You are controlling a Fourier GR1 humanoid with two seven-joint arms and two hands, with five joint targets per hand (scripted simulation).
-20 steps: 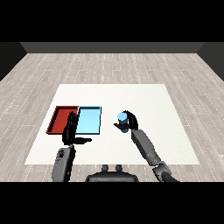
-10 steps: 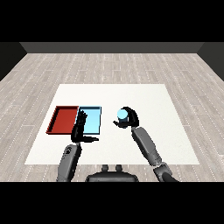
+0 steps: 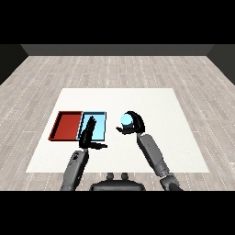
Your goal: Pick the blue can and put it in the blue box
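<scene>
The blue can [image 3: 125, 120] is held above the table, and my right hand [image 3: 133, 125] is shut on it with fingers curled round its right side. It hangs a short way right of the light blue tray [image 3: 102, 120]. The red tray [image 3: 65, 125] lies directly left of the blue one. My left hand [image 3: 88, 133] reaches over the near part of the blue tray, open, fingers straight and pointing away from me, thumb sticking out to the right.
The white table [image 3: 151, 101] stretches well beyond both trays to the back and the right. A grey plank floor [image 3: 114, 69] surrounds it.
My right hand has carried the blue can a little leftward toward the blue tray. My left hand has shifted right, from over the red tray to over the blue tray.
</scene>
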